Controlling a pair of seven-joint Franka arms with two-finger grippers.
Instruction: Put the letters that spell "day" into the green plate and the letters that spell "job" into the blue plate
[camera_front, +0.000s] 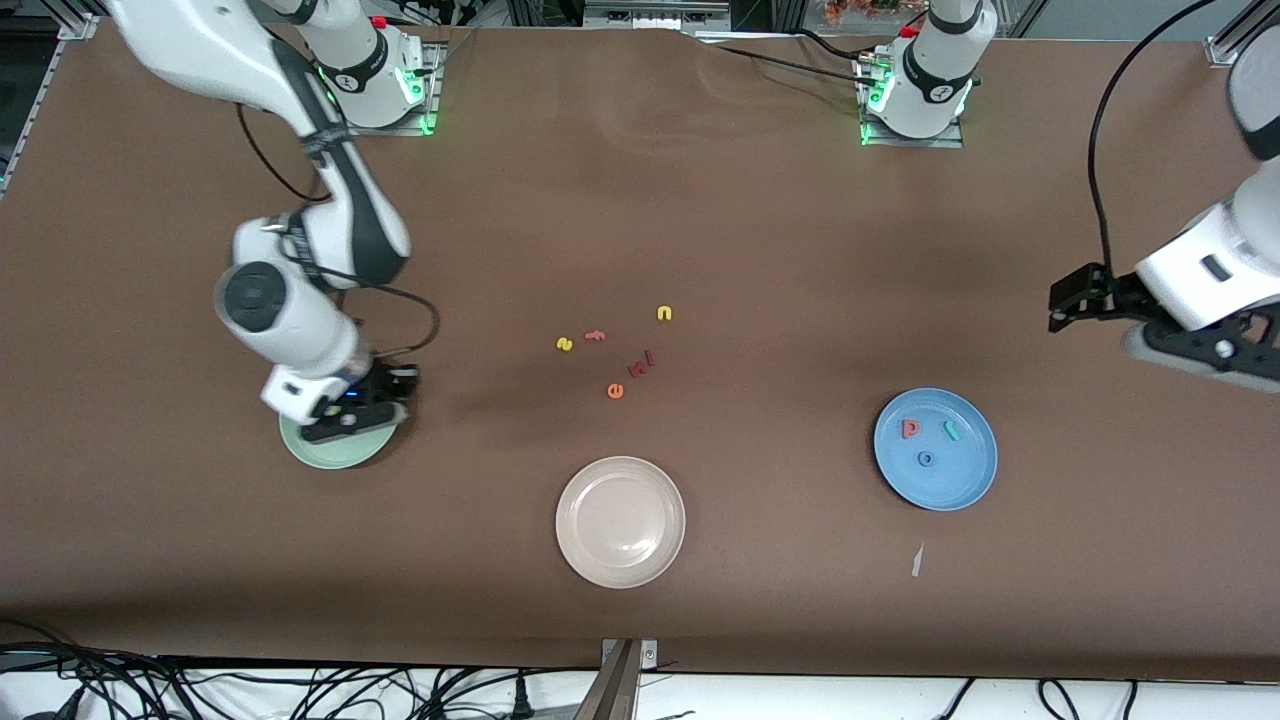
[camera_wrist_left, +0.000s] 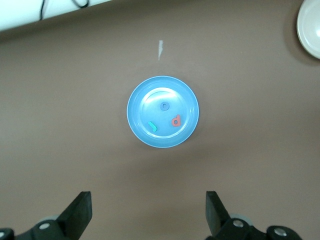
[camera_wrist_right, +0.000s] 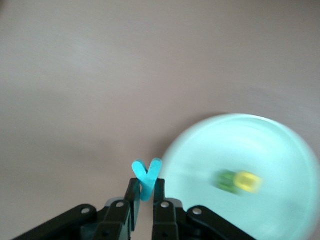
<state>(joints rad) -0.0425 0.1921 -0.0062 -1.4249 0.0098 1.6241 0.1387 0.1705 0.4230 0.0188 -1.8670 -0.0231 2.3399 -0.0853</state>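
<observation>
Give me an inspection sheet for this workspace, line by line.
Surface: brown table, a small pale scrap near the blue plate.
Job's things: blue plate holds the salmon-red letter, teal j and blue o. Green plate holds a yellow letter and a dark green letter.
Clutter: beige plate; loose letters mid-table: yellow s, yellow n, pink f, orange e and two dark red ones.
Grippers: right gripper over the green plate's edge, jaws shut on the teal y. Left gripper waits open, above the table beside the blue plate.
Cables: a black cable on the left arm; more below the table's near edge.
Surroundings: other white robot arm parts at the table's far edge.
</observation>
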